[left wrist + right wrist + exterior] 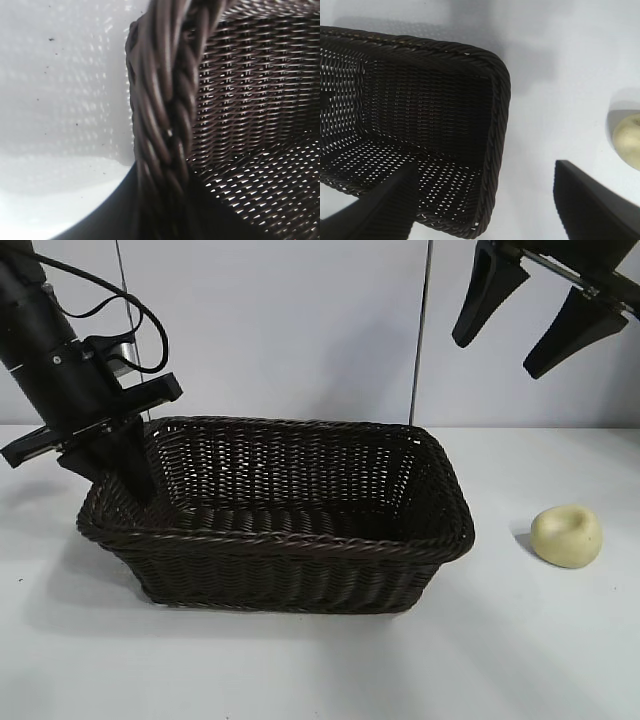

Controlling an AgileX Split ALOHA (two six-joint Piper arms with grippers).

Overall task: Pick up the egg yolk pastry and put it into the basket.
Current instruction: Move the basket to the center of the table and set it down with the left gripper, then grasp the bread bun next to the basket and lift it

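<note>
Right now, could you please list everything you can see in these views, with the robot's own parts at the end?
basket: one, dark brown woven wicker, middle of the table, nothing seen inside it.
egg yolk pastry: one, pale yellow-cream, on the table to the right of the basket, apart from it.
table: one, white, under everything.
wall: pale grey-white panels behind the table.
cable: one, black, looping by the left arm.
left gripper: one, black, at the basket's left end, jaws hidden down by the braided rim.
right gripper: one, black, raised at the upper right, above the pastry's side of the table, jaws open and holding nothing.
</note>
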